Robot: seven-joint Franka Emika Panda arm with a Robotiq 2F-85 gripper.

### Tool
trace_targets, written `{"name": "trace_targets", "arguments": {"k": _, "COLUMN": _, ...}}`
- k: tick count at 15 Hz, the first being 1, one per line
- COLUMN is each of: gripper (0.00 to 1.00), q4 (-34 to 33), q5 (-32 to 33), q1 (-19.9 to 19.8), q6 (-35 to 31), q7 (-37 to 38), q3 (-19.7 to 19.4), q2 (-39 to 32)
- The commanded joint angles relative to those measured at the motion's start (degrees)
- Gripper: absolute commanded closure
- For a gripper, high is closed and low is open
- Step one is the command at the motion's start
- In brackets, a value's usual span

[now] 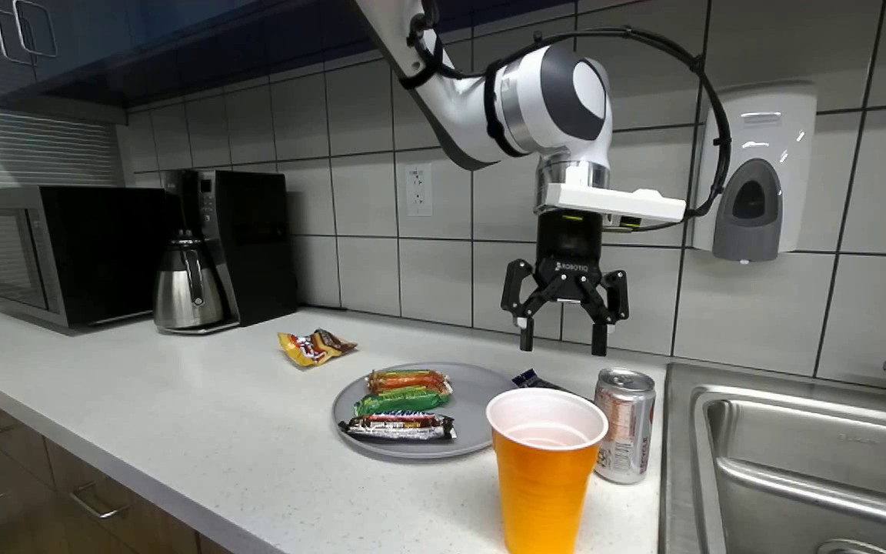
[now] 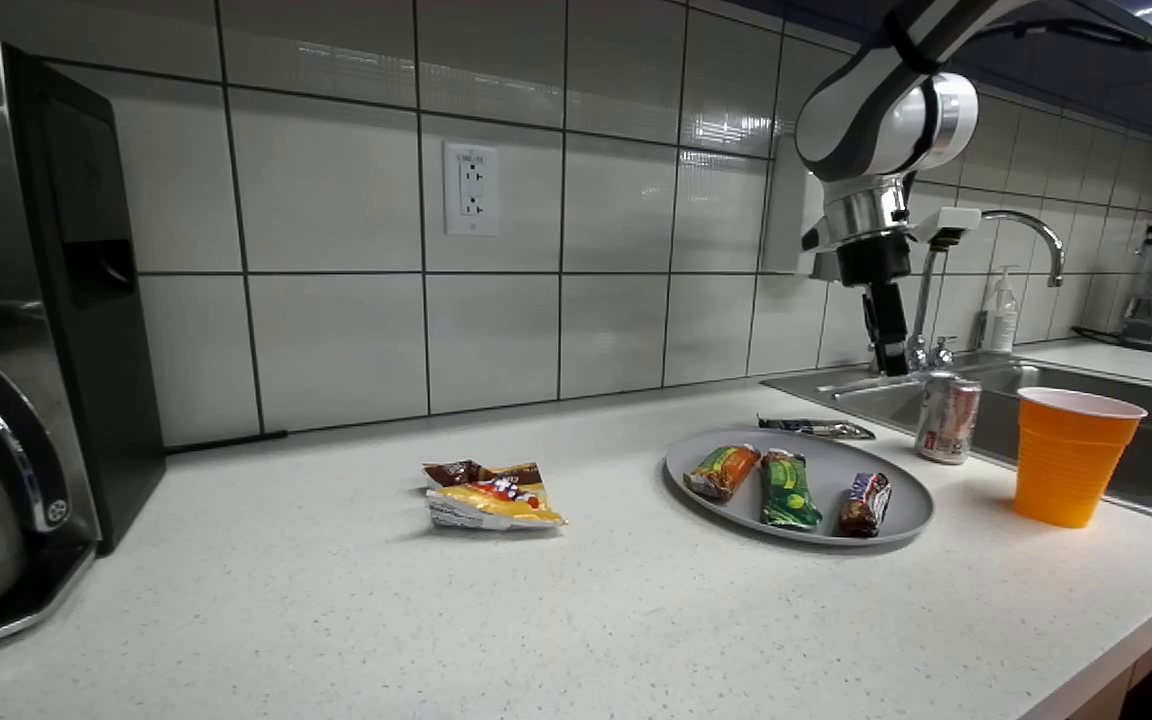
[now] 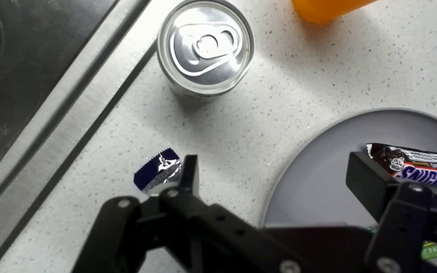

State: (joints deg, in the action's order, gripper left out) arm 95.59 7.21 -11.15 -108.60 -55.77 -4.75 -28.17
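My gripper (image 1: 563,339) is open and empty. It hangs above the counter near the back wall, touching nothing. In the wrist view its fingers (image 3: 273,170) are spread above the plate's edge. A dark blue wrapped bar (image 3: 157,170) lies beside the plate, partly hidden by a finger. A grey plate (image 1: 481,400) holds an orange-wrapped bar (image 2: 723,472), a green-wrapped bar (image 2: 788,490) and a Snickers bar (image 2: 866,505). A silver can (image 1: 625,423) stands upright by the sink. An orange cup (image 1: 547,477) stands in front of it. A yellow and brown snack bag (image 2: 496,495) lies apart from the plate.
A steel sink (image 1: 685,431) borders the counter beside the can. A coffee maker (image 1: 254,246) with a steel carafe (image 1: 189,288) and a microwave (image 1: 4,246) stand at the far end. A soap dispenser (image 1: 758,169) hangs on the tiled wall. A faucet (image 2: 1026,222) rises behind the gripper.
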Motion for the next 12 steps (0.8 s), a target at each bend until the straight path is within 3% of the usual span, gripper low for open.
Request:
{"name": "trace_targets", "arguments": {"k": 1, "gripper": 0.00, "q4": 0.4, "q5": 0.5, "q1": -1.1, "q6": -1.2, "q7": -4.9, "q3": 1.6, "q2": 0.5}}
{"name": "trace_targets", "arguments": {"k": 12, "gripper": 0.00, "q4": 3.4, "q5": 0.5, "q1": -1.0, "q6": -12.7, "q7": -11.8, "q3": 2.1, "q2": -1.6}}
